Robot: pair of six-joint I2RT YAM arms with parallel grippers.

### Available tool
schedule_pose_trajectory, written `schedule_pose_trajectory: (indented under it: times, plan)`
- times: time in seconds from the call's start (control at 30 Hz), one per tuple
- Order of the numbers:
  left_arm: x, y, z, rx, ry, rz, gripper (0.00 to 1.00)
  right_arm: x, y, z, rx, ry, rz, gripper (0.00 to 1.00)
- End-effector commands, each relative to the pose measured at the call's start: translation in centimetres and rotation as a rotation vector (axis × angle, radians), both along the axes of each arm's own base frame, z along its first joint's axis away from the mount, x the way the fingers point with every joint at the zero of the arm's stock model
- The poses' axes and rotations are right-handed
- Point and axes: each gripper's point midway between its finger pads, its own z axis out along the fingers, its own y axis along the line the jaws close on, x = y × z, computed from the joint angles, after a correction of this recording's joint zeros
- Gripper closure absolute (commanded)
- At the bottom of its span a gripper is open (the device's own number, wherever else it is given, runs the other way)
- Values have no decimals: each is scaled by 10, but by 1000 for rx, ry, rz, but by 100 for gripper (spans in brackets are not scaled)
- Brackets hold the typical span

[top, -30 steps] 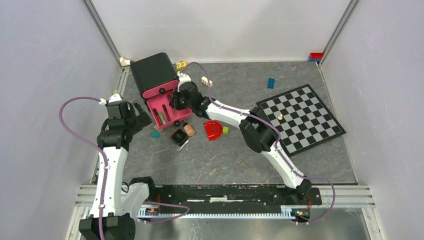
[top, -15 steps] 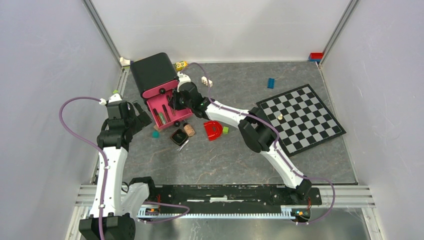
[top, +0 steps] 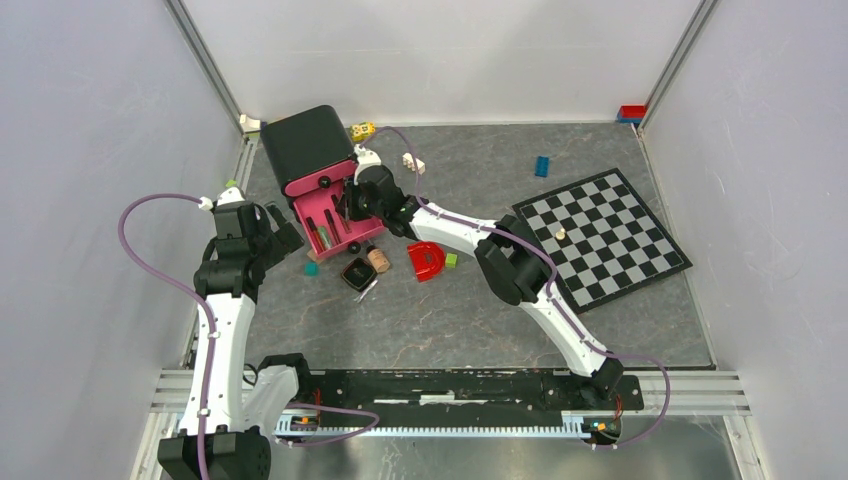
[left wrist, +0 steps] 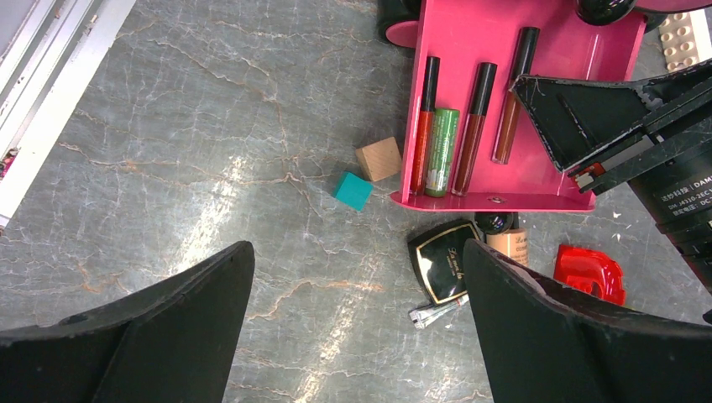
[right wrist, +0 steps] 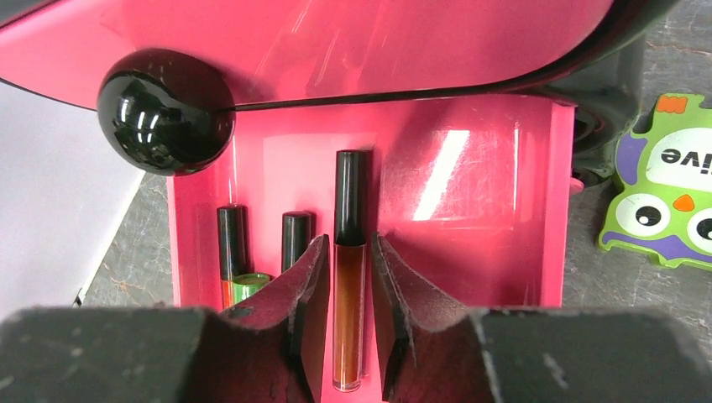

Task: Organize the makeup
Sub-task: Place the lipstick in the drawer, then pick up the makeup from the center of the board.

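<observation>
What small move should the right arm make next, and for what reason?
Probably lift the right gripper straight up from the pink tray. The brown lip gloss tube already lies flat in it beside other tubes, and the fingers seem just clear of it.
</observation>
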Motion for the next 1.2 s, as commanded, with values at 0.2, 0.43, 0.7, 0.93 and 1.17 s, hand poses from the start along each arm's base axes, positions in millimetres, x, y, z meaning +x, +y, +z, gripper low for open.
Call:
schedule_pose_trajectory:
  times: [0.2,0.43,0.7,0.93,1.17]
  plan:
    - [5,0,9,7,-43,-11,0,0,-3,82,86,-127,7,68]
    - [6,0,9,7,-41,-11,0,-10,-17,116,71,-196,26,68]
    - [5,0,10,9,-45,-8,0,-21,-74,137,-116,-348,6,64]
    - [6,0,8,6,-39,-9,0,-12,-174,127,-465,-425,-3,54]
    - [6,0,7,3,-36,-13,0,-6,-263,72,-776,-343,315,41]
